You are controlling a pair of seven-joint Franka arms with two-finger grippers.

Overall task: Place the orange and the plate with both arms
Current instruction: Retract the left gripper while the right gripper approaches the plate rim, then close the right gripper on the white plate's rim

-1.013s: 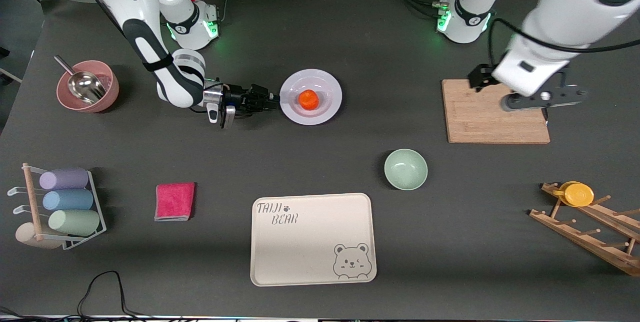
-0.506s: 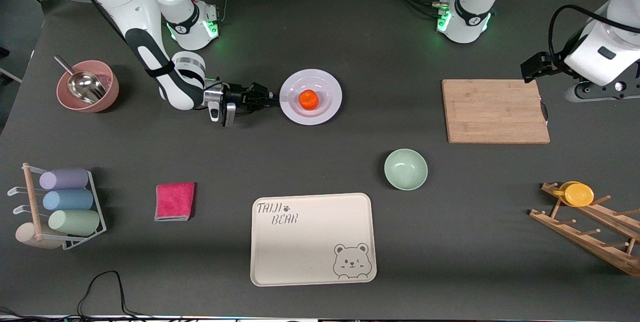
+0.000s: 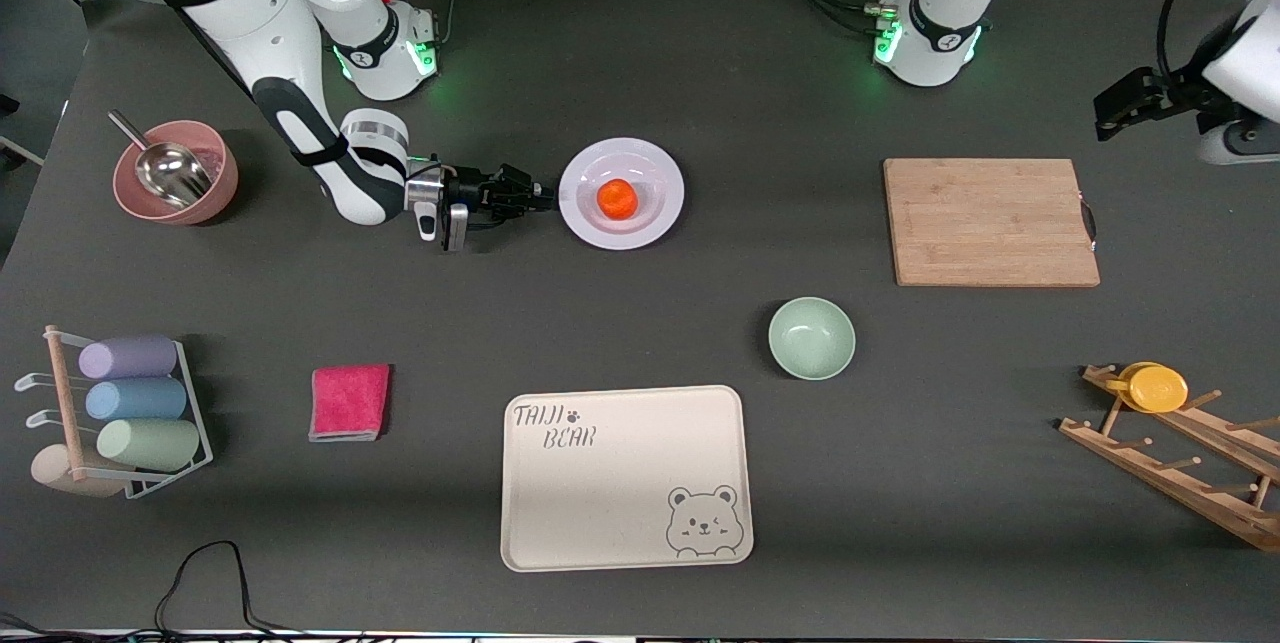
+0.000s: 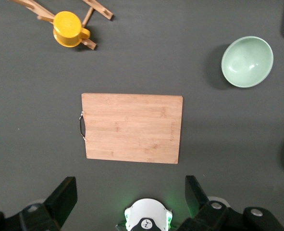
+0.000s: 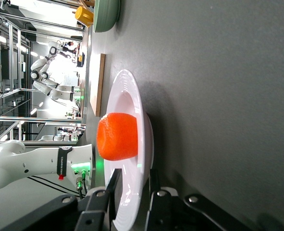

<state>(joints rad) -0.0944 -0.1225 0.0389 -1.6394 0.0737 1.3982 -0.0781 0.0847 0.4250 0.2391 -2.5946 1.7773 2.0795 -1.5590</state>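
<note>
Right tool (image 3: 540, 198) sat low at the tabletop (image 3: 700, 73), its two black fingers (image 5: 114, 190) part open around the rim of the round glossy white plate (image 3: 655, 215), one finger above the rim and one below, on the edge toward the right arm's end. Plate lay flat on the dark grey tabletop, farther from the front camera than the cream rectangular bear tray (image 3: 625, 478). The small round bright orange fruit (image 3: 617, 199) rested in the plate's shallow centre, apart from the fingers. Left tool (image 4: 127, 197) was raised high toward the left arm's end of the tabletop, jaws spread wide and holding nothing, with the rectangular wooden cutting board (image 3: 990, 221) in view under it in the left wrist view; left arm was moving up and outward. Pale green round bowl (image 3: 811, 338) stood empty between the cutting board and the tray, nearer the camera than the plate. Yellow cup (image 3: 1155, 387) hung on the slanted wooden peg rack (image 3: 1180, 468) at the left arm's end. At the right arm's end, a pink bowl (image 3: 215, 188) held a metal scoop (image 3: 165, 171); nearer the camera, a white wire rack (image 3: 195, 423) carried pastel rolled cups (image 3: 135, 399), and a folded pink cloth (image 3: 349, 402) lay beside it.
</note>
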